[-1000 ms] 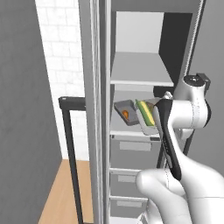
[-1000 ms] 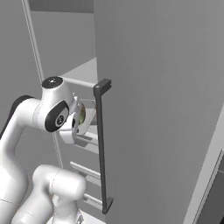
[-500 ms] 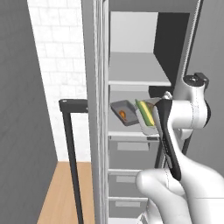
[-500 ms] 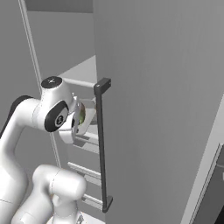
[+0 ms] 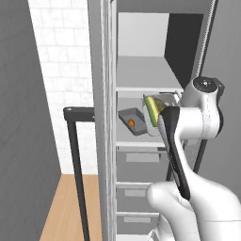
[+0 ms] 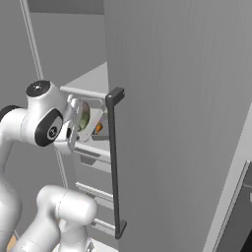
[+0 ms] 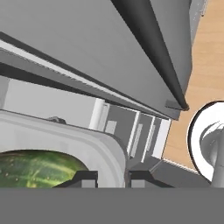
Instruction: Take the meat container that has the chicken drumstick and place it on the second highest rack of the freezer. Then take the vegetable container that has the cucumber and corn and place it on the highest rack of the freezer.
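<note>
freezer (image 5: 141,56): tall narrow cabinet, door swung open, pale shelves above grey drawers.
meat container (image 5: 132,121): dark tray already lying on the second highest rack, the orange-brown chicken drumstick (image 5: 132,124) inside it.
vegetable container (image 5: 151,123): pale rounded tray carried in front of the shelves, tipped steeply on its side; the green cucumber and corn (image 5: 153,108) lie against its raised edge.
gripper (image 7: 112,178): fingers closed on the rim of the vegetable container, one tip on each side of the wall (hand view); whether the pinch is firm cannot be told.
highest rack (image 5: 143,77): light grey shelf board just above the carried tray, nothing on it.
door handle (image 6: 114,162): long dark bar on the open door, close beside the wrist in the right base view.
step in hand: judged to be lifting the second tray up to the top shelf.
risk 1: the steep tilt may let the produce roll out before the tray is levelled.
risk 2: the tray's upper edge may catch the front lip of the highest rack if it goes in too low.
risk 3: a thin rim grip may slip under such a knock.
</note>
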